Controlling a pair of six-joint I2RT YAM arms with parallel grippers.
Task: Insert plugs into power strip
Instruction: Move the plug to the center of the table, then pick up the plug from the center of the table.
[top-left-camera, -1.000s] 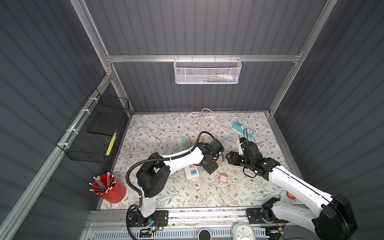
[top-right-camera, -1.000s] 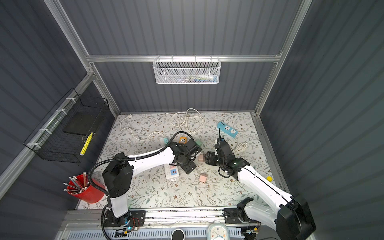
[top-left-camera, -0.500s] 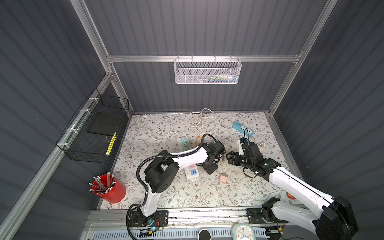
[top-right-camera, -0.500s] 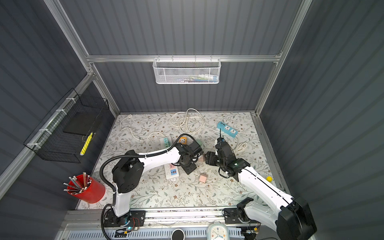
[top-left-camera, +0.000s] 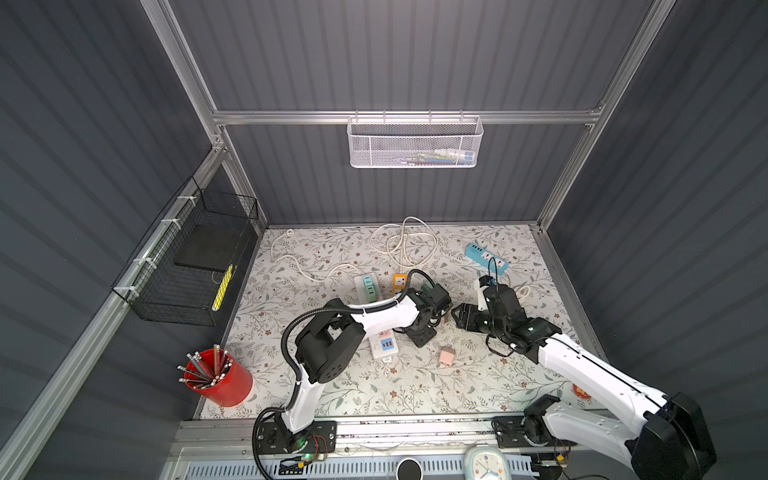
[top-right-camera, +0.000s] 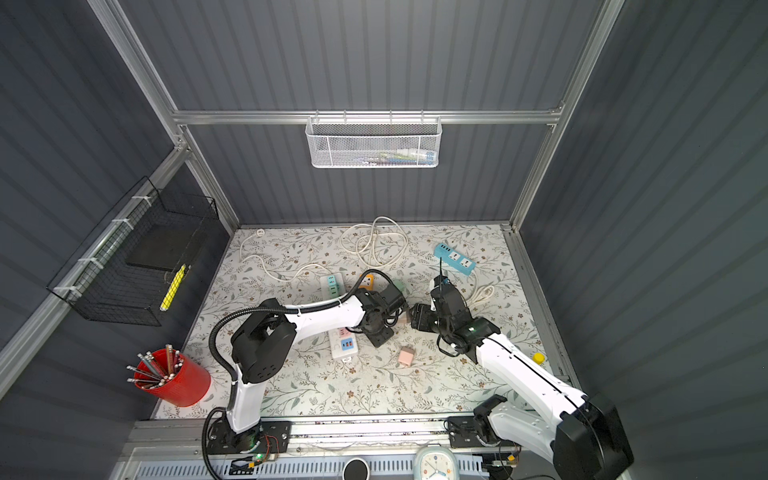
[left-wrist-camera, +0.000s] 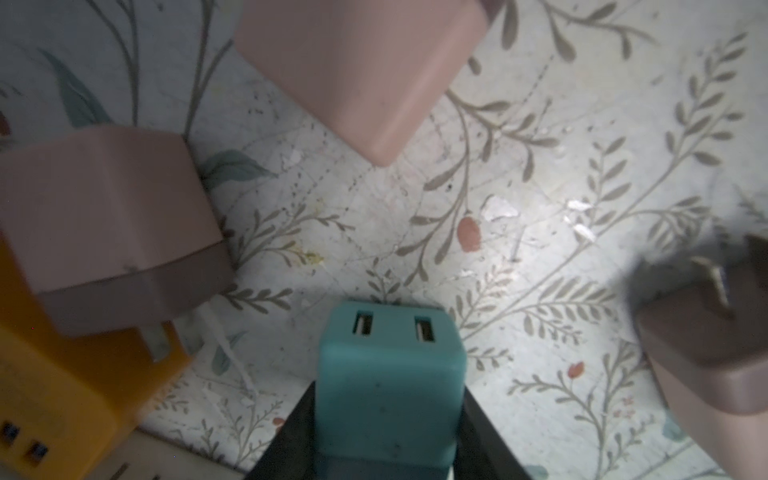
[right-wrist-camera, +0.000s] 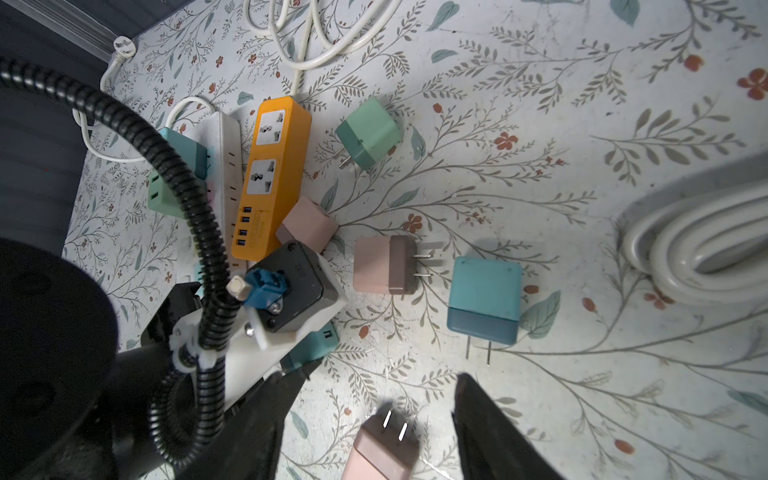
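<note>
We find the left gripper (left-wrist-camera: 388, 399) clamped on a teal plug (left-wrist-camera: 388, 353), ports visible to the wrist camera, long axis along the fingers (left-wrist-camera: 291, 436). The right gripper (right-wrist-camera: 380, 374) gapes above a pink plug (right-wrist-camera: 384, 451) without touching it. Grey ribbed walls (top-left-camera: 415, 62) enclose everything.

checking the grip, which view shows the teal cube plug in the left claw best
Left wrist view: the teal cube-shaped plastic plug sits between the left claw's fingers, both slots showing. Right wrist view catches only its corner; in both top views the left arm covers it.
</note>
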